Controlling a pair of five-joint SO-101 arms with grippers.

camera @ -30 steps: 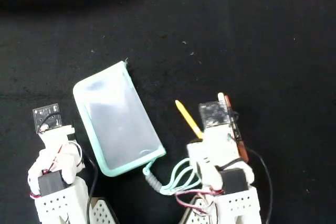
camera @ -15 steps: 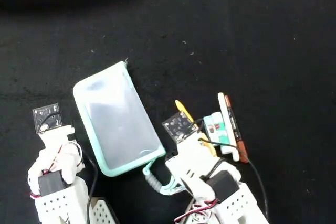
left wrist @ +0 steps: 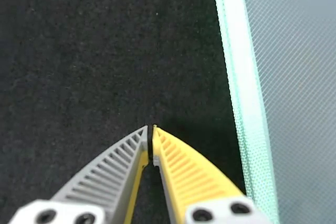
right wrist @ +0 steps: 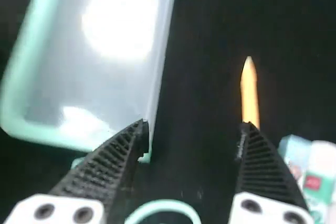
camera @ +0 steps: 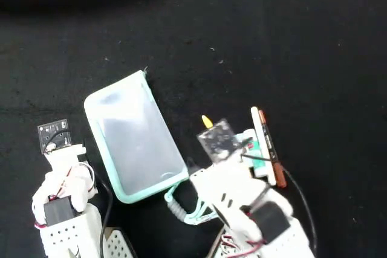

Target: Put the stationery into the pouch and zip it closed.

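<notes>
The translucent pouch (camera: 136, 143) with mint trim lies flat at centre-left of the black table. My right arm (camera: 242, 191) stands just right of the pouch's near corner. Its gripper (right wrist: 192, 129) is open above the bare cloth between the pouch (right wrist: 100, 51) and a yellow pencil (right wrist: 249, 95), holding nothing. The arm hides most of the yellow pencil, whose tip (camera: 207, 121) pokes out. A white pen (camera: 260, 140), a brown pen (camera: 272, 158) and a small green-and-white eraser (camera: 248, 144) lie beside the arm. My left gripper (left wrist: 150, 128) is shut and empty, close to the pouch's mint edge (left wrist: 247, 108).
A mint coiled strap with loops (camera: 193, 209) trails from the pouch's near corner under the right arm. The left arm (camera: 60, 179) sits at the near left. The far half of the table is bare black cloth; cables lie beyond the back edge.
The right arm swung left from over the pens toward the pouch's near corner, uncovering the pens and eraser and covering most of the pencil. The left arm stayed still.
</notes>
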